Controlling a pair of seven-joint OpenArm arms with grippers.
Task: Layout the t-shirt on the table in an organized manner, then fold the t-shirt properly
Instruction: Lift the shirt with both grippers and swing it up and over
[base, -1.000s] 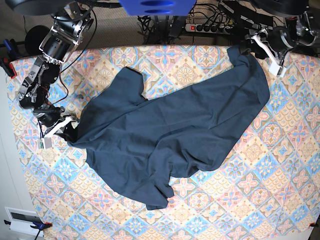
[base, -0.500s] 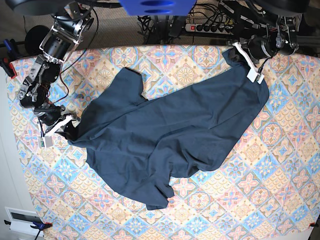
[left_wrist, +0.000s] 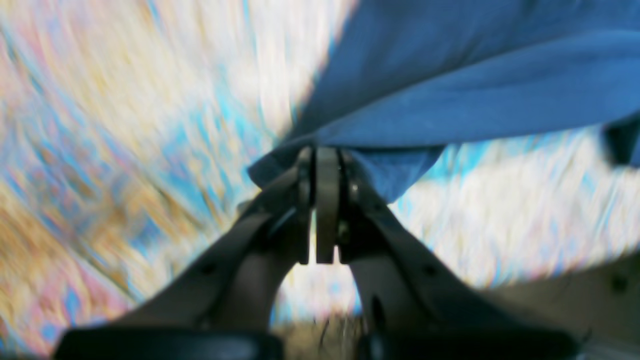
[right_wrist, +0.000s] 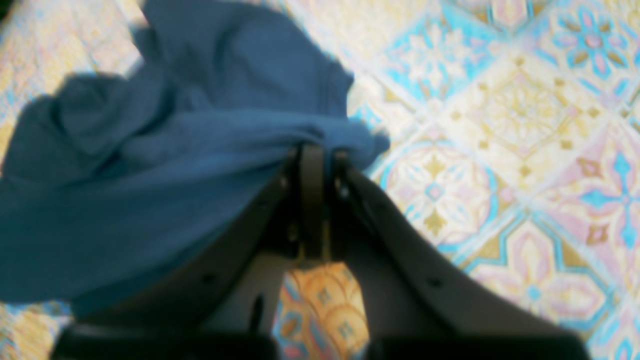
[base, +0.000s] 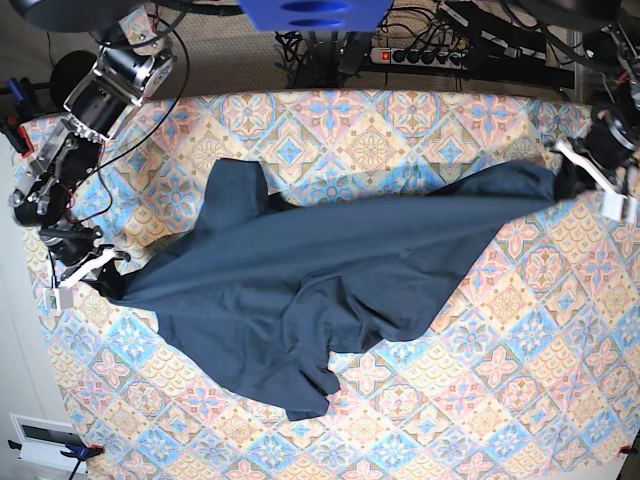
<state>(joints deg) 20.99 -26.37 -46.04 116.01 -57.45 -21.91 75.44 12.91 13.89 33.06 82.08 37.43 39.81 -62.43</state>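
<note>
The soft dark navy-blue t-shirt (base: 330, 270) lies stretched crosswise over the pastel diamond-tiled bench (base: 480, 420), its long axis running between the left tool (base: 580, 172) and right tool (base: 88, 272) (both clamped shut on opposite fabric corners), a loose flap trailing toward the bench's near edge.

I hold the t-shirt (base: 330, 270) stretched across the table (base: 480, 420): my left gripper (base: 580, 172) pinches its right tip, my right gripper (base: 92, 277) its left tip.

Even bright light; the left wrist view is heavily motion-blurred, the right wrist view soft.
</note>
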